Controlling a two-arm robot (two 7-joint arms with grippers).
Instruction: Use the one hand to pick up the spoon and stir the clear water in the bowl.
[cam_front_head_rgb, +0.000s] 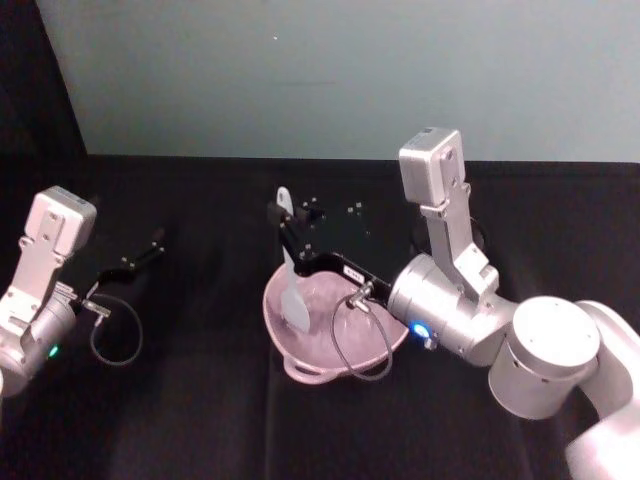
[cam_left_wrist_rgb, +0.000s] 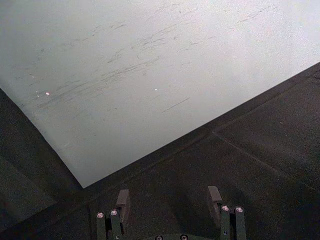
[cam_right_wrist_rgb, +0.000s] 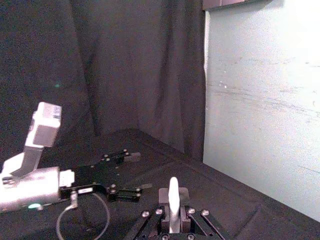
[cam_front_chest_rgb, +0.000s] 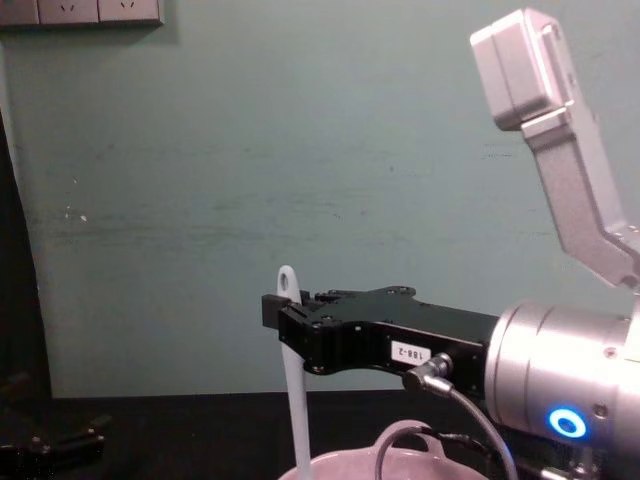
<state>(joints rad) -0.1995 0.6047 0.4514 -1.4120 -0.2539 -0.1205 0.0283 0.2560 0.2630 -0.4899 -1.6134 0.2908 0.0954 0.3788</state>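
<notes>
Slippage is the main worry: the right end effector (cam_front_head_rgb: 285, 225) is clamped on the spoon (cam_front_head_rgb: 292, 290) high on its handle, just below the hole, so the long slim shaft hangs nearly upright with its flat head down inside the pink bowl (cam_front_head_rgb: 300, 368) at the counter's middle. With so much lever below the grip, a brisk stir could twist the spoon between the fingers or knock the bowl's wall and push it across the cloth, slopping water. A grey cable (cam_front_head_rgb: 360, 345) loops from the wrist over the bowl's right side (it looks low enough to snag the rim).

The left end effector (cam_front_head_rgb: 150, 248) is parked at far left, fingers apart.

The counter (cam_front_head_rgb: 200, 410) is draped in black fabric. Behind it stands a pale green wall (cam_front_head_rgb: 300, 70), with a dark curtain (cam_front_head_rgb: 30, 80) at left.
</notes>
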